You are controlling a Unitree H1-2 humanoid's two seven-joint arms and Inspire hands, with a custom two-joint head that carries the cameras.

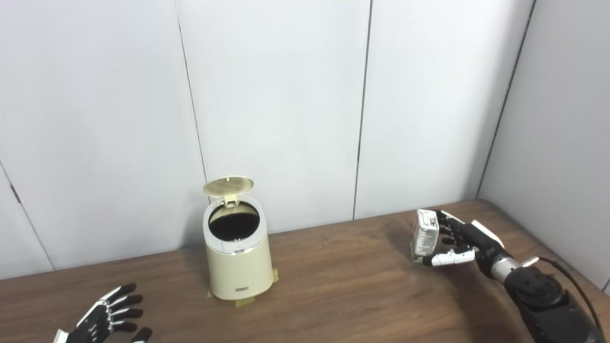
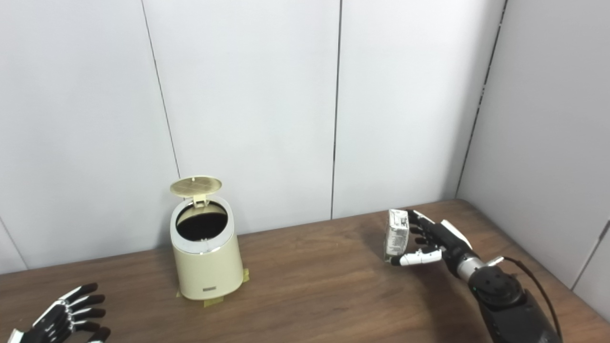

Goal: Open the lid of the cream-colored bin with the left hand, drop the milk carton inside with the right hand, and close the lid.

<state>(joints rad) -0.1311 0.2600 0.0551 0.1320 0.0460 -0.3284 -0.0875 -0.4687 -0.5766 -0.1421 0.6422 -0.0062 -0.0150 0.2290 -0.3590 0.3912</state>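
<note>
Lid (image 1: 228, 186) up on bin (image 1: 238, 267), right hand (image 1: 460, 243) open at milk carton (image 1: 424, 236) at 3 o'clock, left hand (image 1: 107, 317) spread empty at 8 o'clock over bare desk (image 1: 343, 286).

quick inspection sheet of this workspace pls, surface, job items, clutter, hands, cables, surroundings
surface: brown wooden table, bare between bin and carton
job's things: cream-colored bin upright at left-centre, its lid flipped up, dark opening exposed; milk carton upright at right, not yet held
clutter: nothing seen; only yellowish tape tabs at the bin's base
hands: left hand low at the near left edge, fingers spread, holding nothing; right hand open at the carton, well apart from the bin
cables: a black cable loops over the right wrist
surroundings: white wall panels behind and to the right, with dark seams
</note>
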